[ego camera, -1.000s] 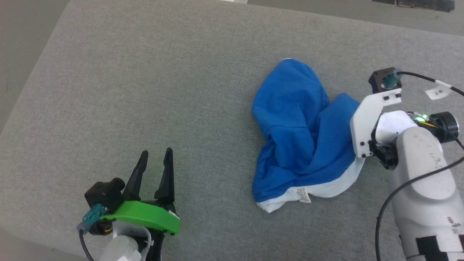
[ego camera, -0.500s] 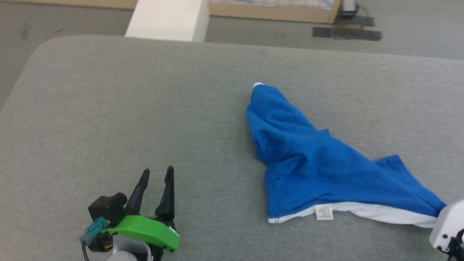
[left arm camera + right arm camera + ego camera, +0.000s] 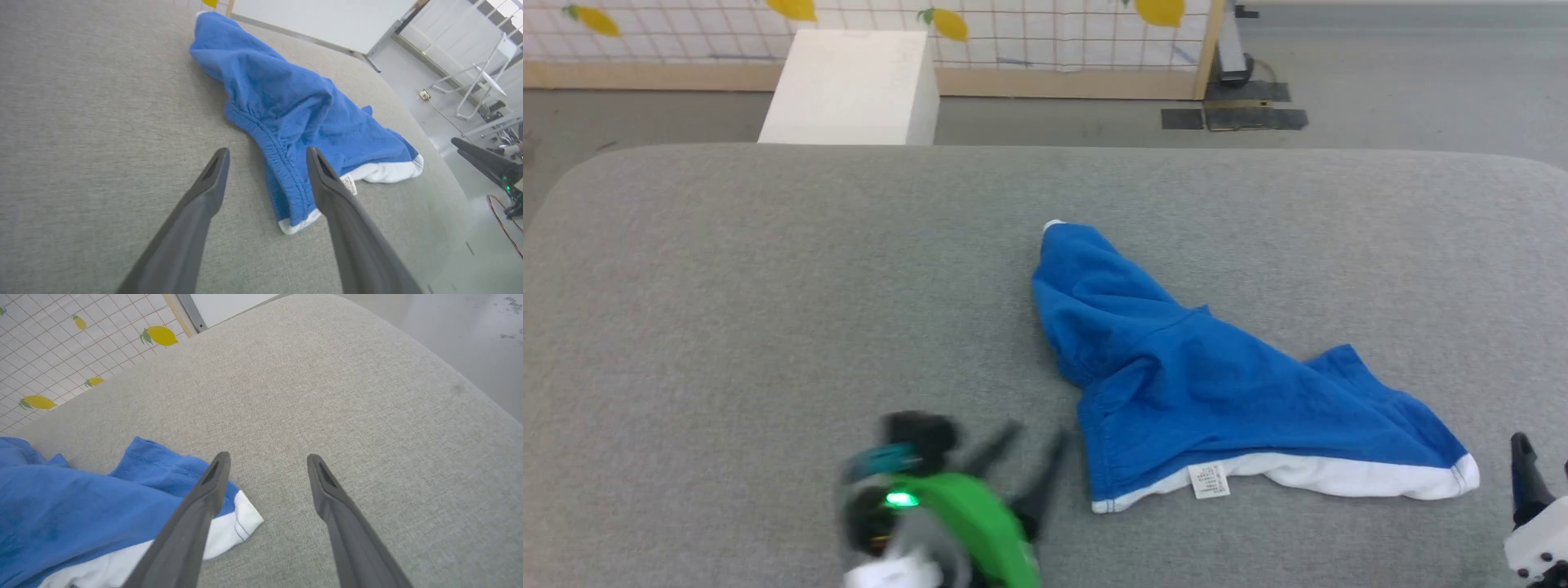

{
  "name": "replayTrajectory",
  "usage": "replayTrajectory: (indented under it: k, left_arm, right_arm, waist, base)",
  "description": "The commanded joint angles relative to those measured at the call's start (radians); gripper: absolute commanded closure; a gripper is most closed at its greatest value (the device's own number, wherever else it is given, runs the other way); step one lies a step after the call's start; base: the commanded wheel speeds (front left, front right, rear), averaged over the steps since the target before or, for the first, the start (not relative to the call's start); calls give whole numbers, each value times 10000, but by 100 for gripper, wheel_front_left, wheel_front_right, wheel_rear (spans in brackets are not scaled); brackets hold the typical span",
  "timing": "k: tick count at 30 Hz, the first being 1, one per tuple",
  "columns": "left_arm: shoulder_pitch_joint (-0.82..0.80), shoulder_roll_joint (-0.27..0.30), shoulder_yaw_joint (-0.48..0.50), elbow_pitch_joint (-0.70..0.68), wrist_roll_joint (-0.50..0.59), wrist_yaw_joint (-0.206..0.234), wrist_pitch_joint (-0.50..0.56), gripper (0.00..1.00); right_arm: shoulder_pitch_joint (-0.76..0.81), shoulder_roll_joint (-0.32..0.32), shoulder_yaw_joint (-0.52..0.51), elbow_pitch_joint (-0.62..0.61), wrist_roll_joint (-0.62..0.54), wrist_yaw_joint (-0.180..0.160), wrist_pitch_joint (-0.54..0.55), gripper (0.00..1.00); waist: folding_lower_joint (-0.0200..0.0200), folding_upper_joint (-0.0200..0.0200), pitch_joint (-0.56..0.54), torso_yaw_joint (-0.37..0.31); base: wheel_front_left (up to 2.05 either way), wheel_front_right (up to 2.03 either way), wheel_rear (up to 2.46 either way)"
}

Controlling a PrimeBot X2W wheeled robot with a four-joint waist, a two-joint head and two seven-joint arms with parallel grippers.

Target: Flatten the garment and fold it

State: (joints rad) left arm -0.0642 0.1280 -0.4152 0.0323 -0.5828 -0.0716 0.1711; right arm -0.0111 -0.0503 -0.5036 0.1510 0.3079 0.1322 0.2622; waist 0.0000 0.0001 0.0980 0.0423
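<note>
The garment (rumpled blue cloth, with a white band and a small label at its near end) lies on a grey padded surface. The left gripper rises from the bottom edge, its two dark fingers spread wide, the cloth's gathered blue edge showing between their tips. The right gripper pokes in at the right edge, apart from the cloth.

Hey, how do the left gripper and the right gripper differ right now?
The left gripper wears a green mount; the right gripper a white mount. The left gripper points at the garment near its left corner; the right gripper sits beside the right end of its white band. Both are open, neither holding cloth.
</note>
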Motion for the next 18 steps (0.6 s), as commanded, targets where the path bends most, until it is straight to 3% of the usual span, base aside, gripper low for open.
replayTrajectory:
  k: [1, 3, 6, 12, 18]
  left_arm:
    - [-284, -48, -296, -88, -65, -62, 600, 0]
    - [-535, -7, -905, 39, 91, 58, 1842, 0]
    - [-918, 85, -1350, 376, 569, 260, 2595, 0]
    - [-1446, 50, -1543, 1652, 1214, 763, 2806, 0]
    - [-1605, -20, -1792, 2420, 1284, 759, 3049, 0]
  right_arm:
    - [76, 0, 89, 58, 48, -15, -84, 0]
    - [60, 0, 204, 121, 54, -15, -164, 0]
    - [-82, 0, 437, 173, 108, -15, -290, 0]
    - [-237, 0, 848, 308, 230, -15, -515, 0]
    - [-281, 0, 873, 410, 233, -15, -657, 0]
  waist:
    - [0, -1, 45, -123]
    - [0, -1, 125, -219]
    - [0, -1, 324, -457]
    - [0, -1, 622, -830]
    - [0, -1, 833, -921]
  base:
    - [0, 0, 0]
    - [0, 0, 0]
    - [0, 0, 0]
    - [0, 0, 0]
    - [0, 0, 0]
